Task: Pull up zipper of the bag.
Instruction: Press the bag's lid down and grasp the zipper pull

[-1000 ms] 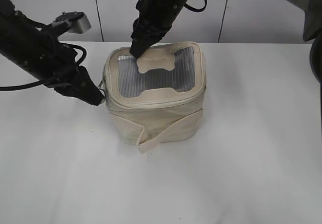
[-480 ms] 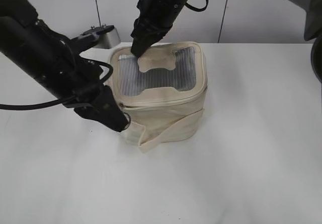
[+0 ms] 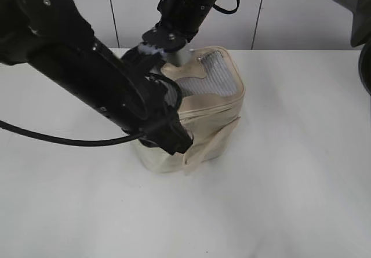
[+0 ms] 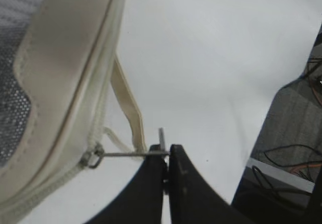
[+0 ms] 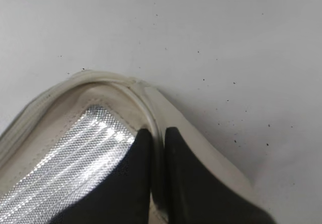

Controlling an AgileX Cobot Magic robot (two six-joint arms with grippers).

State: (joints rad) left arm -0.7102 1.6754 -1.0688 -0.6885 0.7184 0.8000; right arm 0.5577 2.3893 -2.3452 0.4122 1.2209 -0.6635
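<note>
The left gripper (image 4: pixel 165 159) had its jaws pressed tight together on the zipper's thin metal pull (image 4: pixel 132 154). In the left wrist view the pull lay flat, like a little rod. Its slider end sat on the bag's rim at the left, and its other end was caught between the jaws at the right. So the pull pointed from the zipper (image 4: pixel 70 171) straight across to the jaws. The zip track ran along the lid rim, going off to the lower left and up the side of the bag (image 4: pixel 65 73). A cream strap (image 4: pixel 127 108) hung down just behind the pull, close to it, and I could not tell if they touched.

In the exterior view the left arm (image 3: pixel 98 90) reached across the front of the bag (image 3: pixel 211 116) and hid most of it. The bag sat on the white bench (image 3: pixel 290 182), near the middle, and it looked tipped a bit.

The right gripper (image 5: pixel 158 143) was at the back corner of the lid. Its jaws were nearly together, with the raised rim (image 5: pixel 151 110) between the tips. It seemed to be holding the bag steady.

The left gripper was the one at the zipper, so the next pull would likely be its job. It would need to drag along the rim line, not away from the bag, or the bag might slide or tip more.
</note>
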